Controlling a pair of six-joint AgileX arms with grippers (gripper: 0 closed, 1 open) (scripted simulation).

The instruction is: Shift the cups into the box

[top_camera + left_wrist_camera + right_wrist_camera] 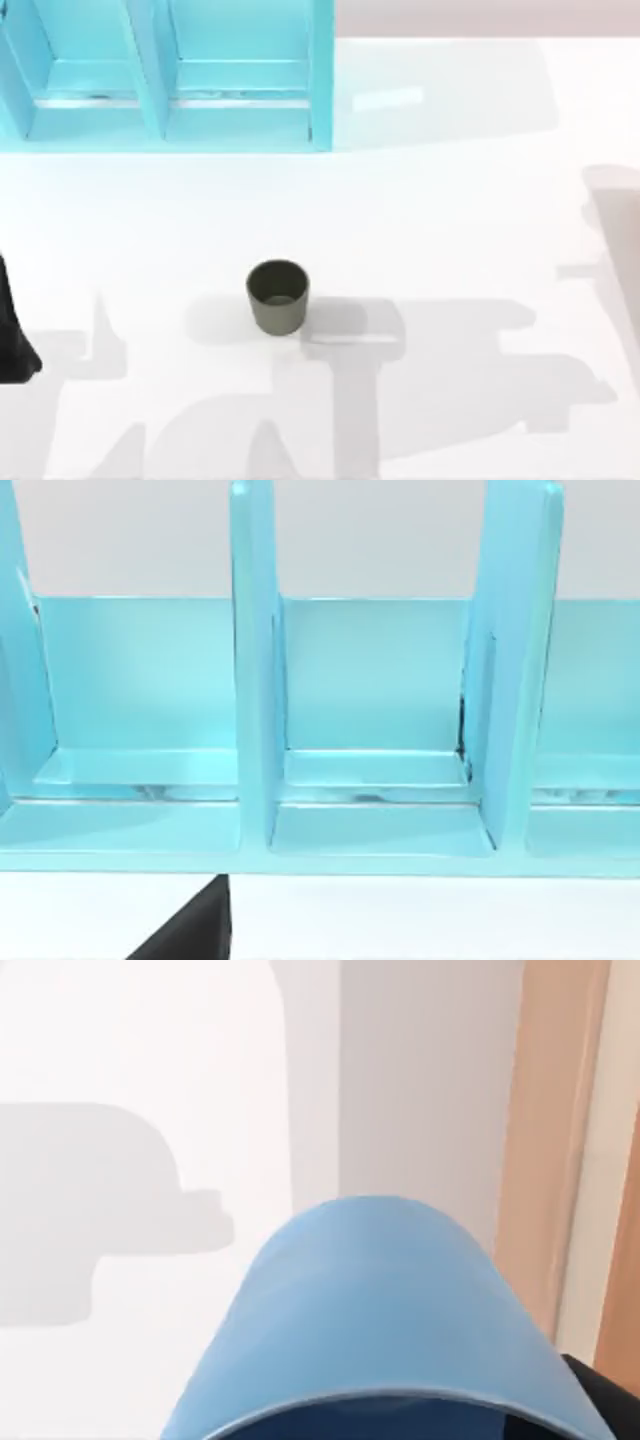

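The dark olive-grey cup stands upright and alone in the middle of the white table. The bright blue cup sits tight against the right wrist camera and well above the table, lying on its side to the lens. My right gripper is shut on it, and one dark finger shows at its side. The box is a turquoise unit with upright dividers at the back left, and its open compartments face the left wrist camera. My left arm is parked at the table's left edge.
A tan wooden strip runs past the table's edge in the right wrist view. Arm shadows lie on the white tabletop right of the olive cup. A black part of my left arm juts in below the box.
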